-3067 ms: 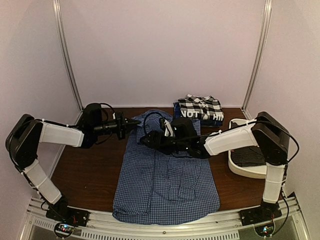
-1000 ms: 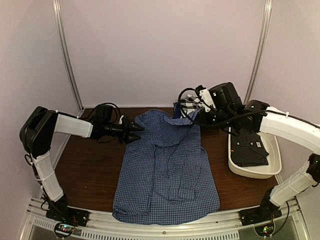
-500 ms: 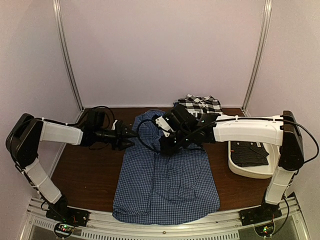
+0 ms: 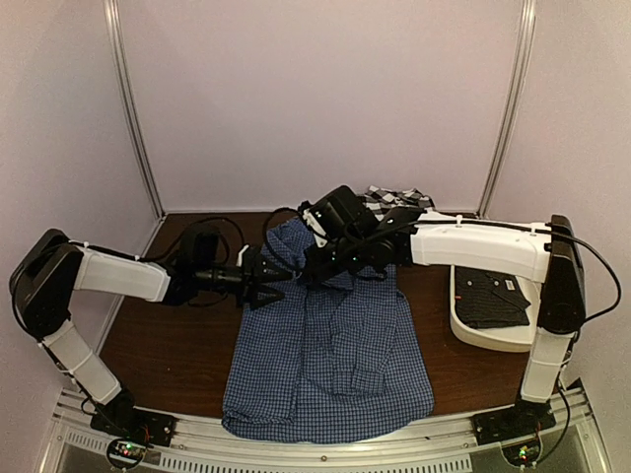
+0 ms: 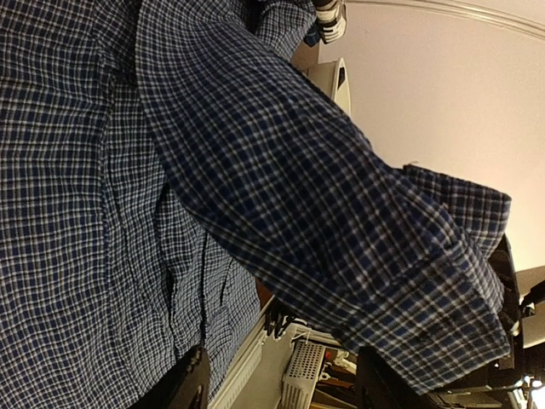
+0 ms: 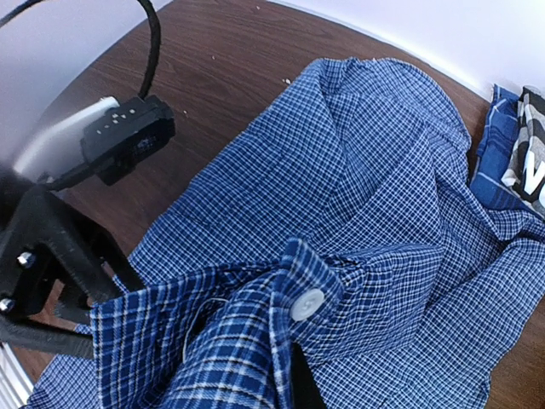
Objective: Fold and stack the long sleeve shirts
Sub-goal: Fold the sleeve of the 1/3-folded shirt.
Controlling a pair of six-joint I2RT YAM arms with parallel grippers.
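A blue-and-white fine-check long sleeve shirt (image 4: 330,345) lies flat in the middle of the table, collar toward the back. My right gripper (image 4: 308,264) reaches across its upper left part and is shut on the sleeve cuff (image 6: 306,298), which has a white button and is lifted off the shirt body. My left gripper (image 4: 278,280) is open at the shirt's left shoulder, just beside the held cuff. In the left wrist view, the cuff (image 5: 426,290) hangs over its spread fingers (image 5: 192,383). A black-and-white large-check shirt (image 4: 402,198) lies folded at the back, partly hidden by the right arm.
A white plastic tub (image 4: 471,335) holding a dark garment (image 4: 488,301) stands at the right edge. Bare brown tabletop (image 4: 168,335) shows left of the shirt. Metal rails run along the table's near edge and the back corners.
My right gripper has carried the cuff leftward across the shirt, toward the left gripper. My left gripper has moved right to the shirt's shoulder and opened slightly wider.
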